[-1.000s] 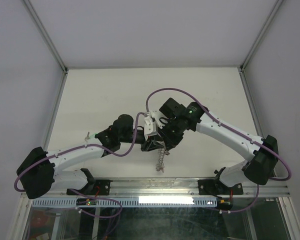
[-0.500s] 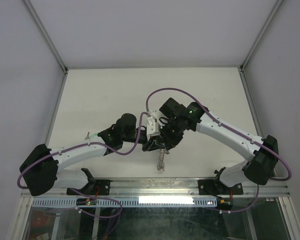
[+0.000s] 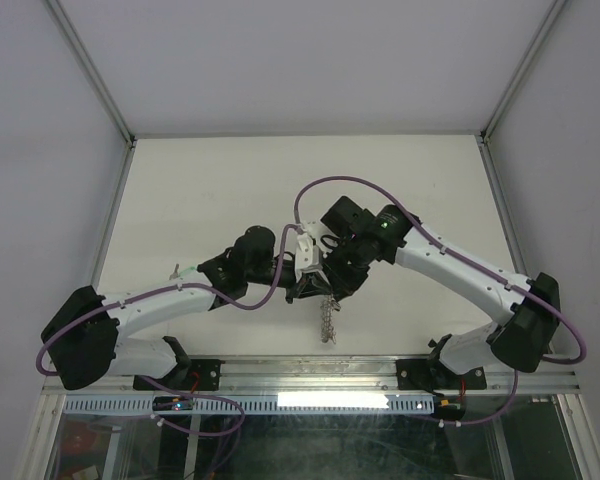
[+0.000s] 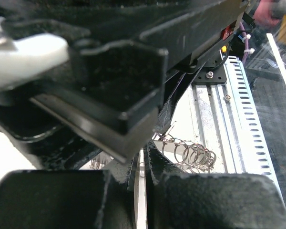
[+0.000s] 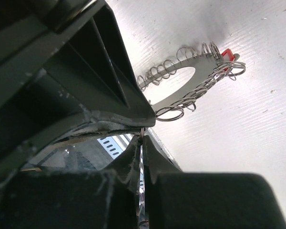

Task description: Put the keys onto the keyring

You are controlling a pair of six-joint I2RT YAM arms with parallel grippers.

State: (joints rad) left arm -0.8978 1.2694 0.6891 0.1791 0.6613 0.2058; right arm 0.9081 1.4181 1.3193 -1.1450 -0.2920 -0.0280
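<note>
Overall: both arms reach in over the middle of the tabletop [image 3: 200,190], claw tips almost meeting.
Left claw [image 3: 302,285]: fingers pressed together in the left wrist view [image 4: 142,160], only a thin pale sliver between them. Can't tell if anything is pinched.
Right claw [image 3: 326,287]: closed, with a thin bit of metal caught right at the tips [image 5: 142,142]. It reads as a grip on the edge of the keyring.
Keyring [image 3: 327,318]: hangs just under the two claw tips and points toward the near edge. From the top view it looks like a short silvery dangle. Can't tell if its low end touches the tabletop.
Keyring close up: flat grey band [image 5: 178,90] with a big hole, seen at a slant past the right claw.
Wire loops [image 5: 209,78]: small coils crowd the ring's rim. They also show just beyond the left fingertips [image 4: 193,155].
Red-headed key [image 5: 227,53]: red plastic head at the far end of the ring, among the loops. No other key colours can be made out.
Rail [image 4: 238,105]: slotted metal strip along the near tabletop edge, behind the loops.
Purple cable [image 3: 330,182]: arcs above the right wrist.
</note>
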